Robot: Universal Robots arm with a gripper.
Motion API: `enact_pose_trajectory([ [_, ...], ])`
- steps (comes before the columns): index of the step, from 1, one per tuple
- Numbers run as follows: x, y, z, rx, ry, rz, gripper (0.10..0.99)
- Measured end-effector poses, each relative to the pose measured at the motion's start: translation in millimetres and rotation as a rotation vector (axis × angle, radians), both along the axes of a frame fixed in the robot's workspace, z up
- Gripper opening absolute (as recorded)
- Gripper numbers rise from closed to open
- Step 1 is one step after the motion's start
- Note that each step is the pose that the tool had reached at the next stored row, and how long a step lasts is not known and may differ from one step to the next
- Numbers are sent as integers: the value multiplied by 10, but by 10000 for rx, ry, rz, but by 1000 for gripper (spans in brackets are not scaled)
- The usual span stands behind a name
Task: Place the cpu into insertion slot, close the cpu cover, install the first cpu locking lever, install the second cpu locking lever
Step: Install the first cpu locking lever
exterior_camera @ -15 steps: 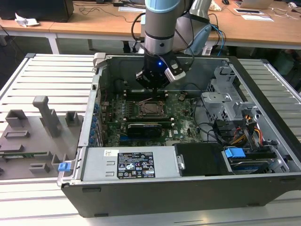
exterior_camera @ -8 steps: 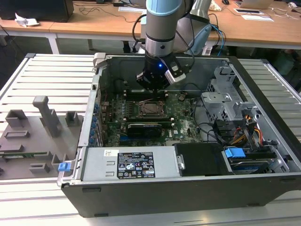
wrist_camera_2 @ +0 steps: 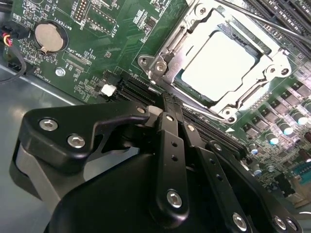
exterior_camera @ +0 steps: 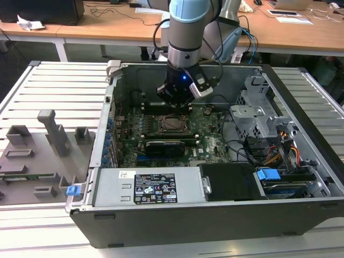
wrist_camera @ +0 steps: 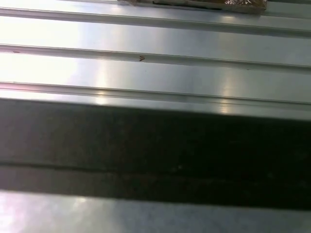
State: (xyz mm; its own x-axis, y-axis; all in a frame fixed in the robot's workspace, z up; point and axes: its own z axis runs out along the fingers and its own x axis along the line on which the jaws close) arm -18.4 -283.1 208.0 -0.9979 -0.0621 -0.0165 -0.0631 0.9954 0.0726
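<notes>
From where I sit, the risk is a snag. On the exterior view's left lies the grey fixture plate [exterior_camera: 43, 156], well apart from the work. Next comes the open case [exterior_camera: 177, 226], its walls close around the board [exterior_camera: 207, 141], so a careless swing could clip a wall or a cable. In the second wrist view the cpu [wrist_camera_2: 219, 63] already sits in the slot [wrist_camera_2: 177, 82], and the cover [wrist_camera_2: 265, 70] lies down around it with the chip showing through its cut-out. A thin lever [wrist_camera_2: 272, 25] runs slanted just past the cover's far edge; whether it is latched I cannot tell. If it is loose, a push on it from a bad angle could slip off and scrape the board.

The arm comes down near vertical into the case, the gripper [exterior_camera: 177, 106] hanging just above the slot's far side. In the second wrist view the fingers [wrist_camera_2: 170, 114] look pressed together on nothing.
</notes>
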Motion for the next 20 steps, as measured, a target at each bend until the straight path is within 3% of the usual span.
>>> enact_pose_trajectory([
  [20,7,-1,-40,-44,3,2,106],
])
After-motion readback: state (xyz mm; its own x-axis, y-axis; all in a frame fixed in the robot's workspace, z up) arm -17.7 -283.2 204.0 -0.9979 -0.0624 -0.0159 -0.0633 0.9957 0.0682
